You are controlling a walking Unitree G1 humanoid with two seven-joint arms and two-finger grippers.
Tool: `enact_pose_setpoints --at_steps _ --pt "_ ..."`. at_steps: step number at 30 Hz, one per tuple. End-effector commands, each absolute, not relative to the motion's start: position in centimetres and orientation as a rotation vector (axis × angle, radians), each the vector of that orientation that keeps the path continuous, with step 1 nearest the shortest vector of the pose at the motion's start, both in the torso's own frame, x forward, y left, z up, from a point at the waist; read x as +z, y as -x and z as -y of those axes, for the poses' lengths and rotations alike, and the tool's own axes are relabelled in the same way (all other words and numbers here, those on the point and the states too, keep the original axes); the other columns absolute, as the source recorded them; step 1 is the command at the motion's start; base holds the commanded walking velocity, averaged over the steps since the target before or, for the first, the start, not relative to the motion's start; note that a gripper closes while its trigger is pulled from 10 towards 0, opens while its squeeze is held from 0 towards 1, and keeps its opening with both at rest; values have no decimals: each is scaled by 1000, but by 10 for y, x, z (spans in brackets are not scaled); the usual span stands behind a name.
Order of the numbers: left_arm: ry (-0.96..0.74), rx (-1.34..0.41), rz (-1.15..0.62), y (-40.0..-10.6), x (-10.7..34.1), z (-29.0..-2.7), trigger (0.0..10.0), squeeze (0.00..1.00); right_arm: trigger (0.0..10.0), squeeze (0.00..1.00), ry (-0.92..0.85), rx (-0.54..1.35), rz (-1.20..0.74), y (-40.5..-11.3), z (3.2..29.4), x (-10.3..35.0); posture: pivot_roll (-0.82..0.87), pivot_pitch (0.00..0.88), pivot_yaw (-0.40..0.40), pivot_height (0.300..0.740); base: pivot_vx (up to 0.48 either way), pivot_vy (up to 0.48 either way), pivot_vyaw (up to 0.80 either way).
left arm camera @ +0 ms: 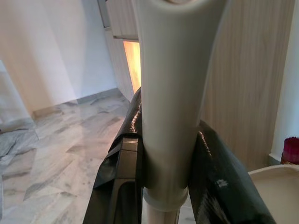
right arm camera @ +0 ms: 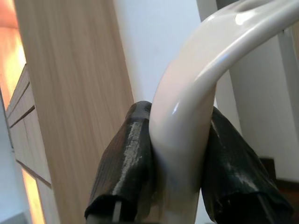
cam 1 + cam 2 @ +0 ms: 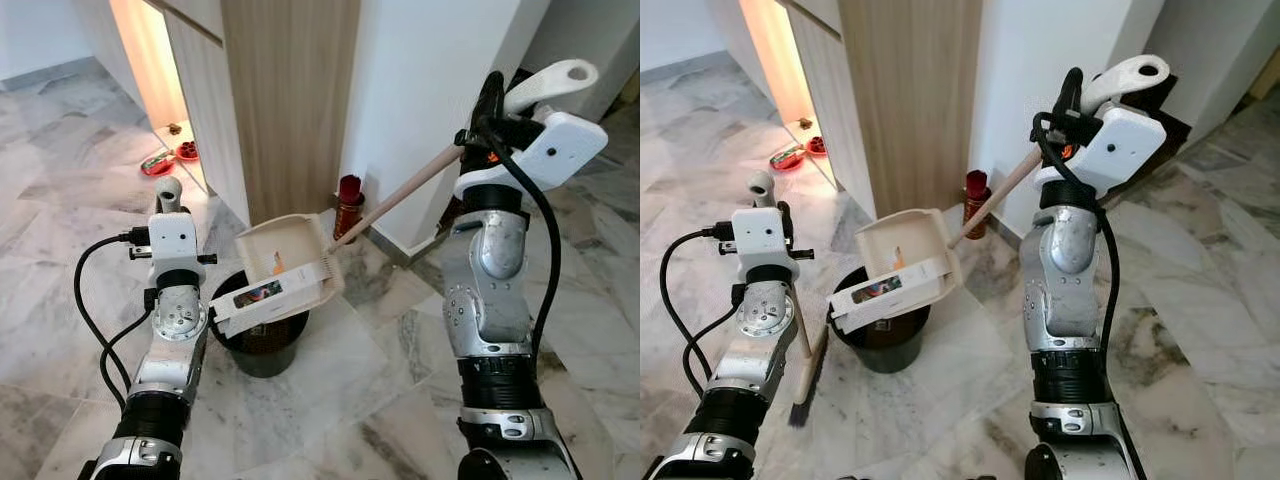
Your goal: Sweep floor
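Step in hand: the emptying of the cream plastic long-handled dustpan [image 3: 290, 262] into the round black waste bin [image 3: 262, 345] is judged to be under way; the sweeping itself appears largely finished.
Right gripper [image 2: 174, 154]: its black fingers [image 2: 126, 163] are pressed against both sides of the dustpan's looped cream grip, held high beside the white wall.
Dustpan: it is tipped over the bin's mouth, with its wooden shaft [image 3: 400, 195] slanting up to the right gripper; a printed scrap is seen at its lip.
Left gripper [image 1: 163, 154]: it is clamped round the pale handle of the dark-bristled broom [image 3: 805, 385], which is held upright just beside the bin, bristles on the grey marble floor [image 3: 380, 400].
Next move: a steeper tilt or a light shake is called for, with the lip kept inside the bin's rim so that nothing is spilled.
Nearby: a small red canister [image 3: 349, 205] is stood at the foot of the wooden panel.
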State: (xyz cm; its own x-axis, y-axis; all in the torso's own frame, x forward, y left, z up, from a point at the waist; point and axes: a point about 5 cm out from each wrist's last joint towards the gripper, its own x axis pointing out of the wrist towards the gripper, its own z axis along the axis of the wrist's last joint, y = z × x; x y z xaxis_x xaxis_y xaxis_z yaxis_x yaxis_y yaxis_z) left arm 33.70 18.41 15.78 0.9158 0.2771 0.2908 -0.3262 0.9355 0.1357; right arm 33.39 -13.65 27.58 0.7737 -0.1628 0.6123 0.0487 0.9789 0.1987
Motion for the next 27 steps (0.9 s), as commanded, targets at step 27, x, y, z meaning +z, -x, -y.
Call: enact_pose_setpoints --at_steps 27 --pt "-179 297 313 -337 165 -180 10000 0 10000 0 40 -7 1013 -296 102 321 -10 114 -44 740 0 0 0"
